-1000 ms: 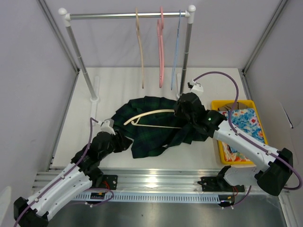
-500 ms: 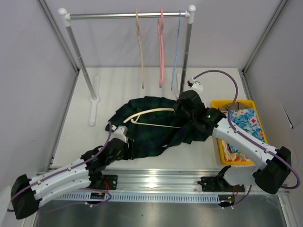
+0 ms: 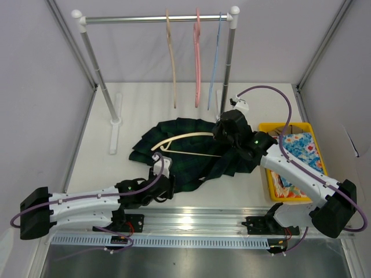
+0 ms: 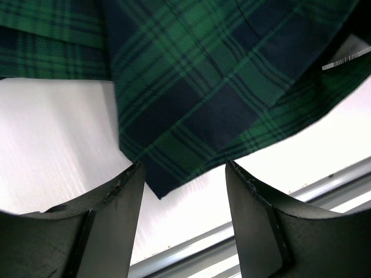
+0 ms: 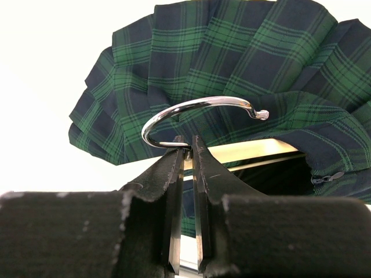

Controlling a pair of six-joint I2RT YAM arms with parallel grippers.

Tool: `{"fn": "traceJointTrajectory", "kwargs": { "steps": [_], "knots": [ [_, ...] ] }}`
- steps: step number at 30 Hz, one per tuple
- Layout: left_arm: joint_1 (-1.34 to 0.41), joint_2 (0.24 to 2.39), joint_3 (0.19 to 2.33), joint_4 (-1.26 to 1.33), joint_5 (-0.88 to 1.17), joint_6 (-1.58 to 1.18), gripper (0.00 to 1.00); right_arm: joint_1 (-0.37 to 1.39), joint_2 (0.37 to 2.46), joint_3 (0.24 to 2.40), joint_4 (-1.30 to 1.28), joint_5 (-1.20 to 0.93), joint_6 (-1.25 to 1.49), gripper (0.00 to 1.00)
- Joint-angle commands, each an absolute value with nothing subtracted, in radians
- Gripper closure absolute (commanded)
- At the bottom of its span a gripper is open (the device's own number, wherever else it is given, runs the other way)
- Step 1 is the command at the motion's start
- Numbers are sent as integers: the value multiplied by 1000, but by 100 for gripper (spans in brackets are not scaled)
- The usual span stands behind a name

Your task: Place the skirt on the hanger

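The dark green and navy plaid pleated skirt (image 3: 191,161) lies fanned out in the middle of the white desk (image 3: 145,110). The pale cream plastic hanger (image 3: 184,139) rests on it, and from the right wrist a fold of plaid covers part of the hanger's body. The right arm has not budged. Its jaws stay pinched narrow on the stem of the hanger's chrome hook (image 5: 200,109), at the skirt's 3 o'clock side. The left arm is what moved: a second ago it sat over the 8 o'clock edge, and now it has shifted slightly to the 7 o'clock hem. Its jaws are spread wide, with a hem corner (image 4: 168,179) lying between the fingers (image 4: 110,214) ungripped. It looks like a reset for a fresh grip, so the hanging itself is still ahead.
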State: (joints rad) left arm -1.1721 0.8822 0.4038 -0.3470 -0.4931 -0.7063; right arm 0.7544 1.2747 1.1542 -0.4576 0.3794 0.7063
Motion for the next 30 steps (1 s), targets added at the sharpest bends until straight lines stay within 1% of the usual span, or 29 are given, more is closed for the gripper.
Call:
{"fn": "traceJointTrajectory", "kwargs": {
  "steps": [1, 7, 18, 23, 30],
  "knots": [
    [-1218, 951, 472, -350, -566, -670, 37, 744, 1256, 1164, -423, 382, 698, 100],
    [-1259, 1029, 522, -362, -615, -640, 36, 742, 1250, 1158, -422, 376, 695, 100],
    [-1301, 1144, 569, -397, -623, -592, 36, 735, 1236, 1141, -416, 367, 695, 100],
    [-1307, 1161, 563, -426, -678, -621, 36, 732, 1233, 1138, -413, 361, 693, 100],
    [-1308, 1207, 583, -425, -683, -614, 35, 729, 1229, 1134, -411, 356, 692, 100]
  ]
}}
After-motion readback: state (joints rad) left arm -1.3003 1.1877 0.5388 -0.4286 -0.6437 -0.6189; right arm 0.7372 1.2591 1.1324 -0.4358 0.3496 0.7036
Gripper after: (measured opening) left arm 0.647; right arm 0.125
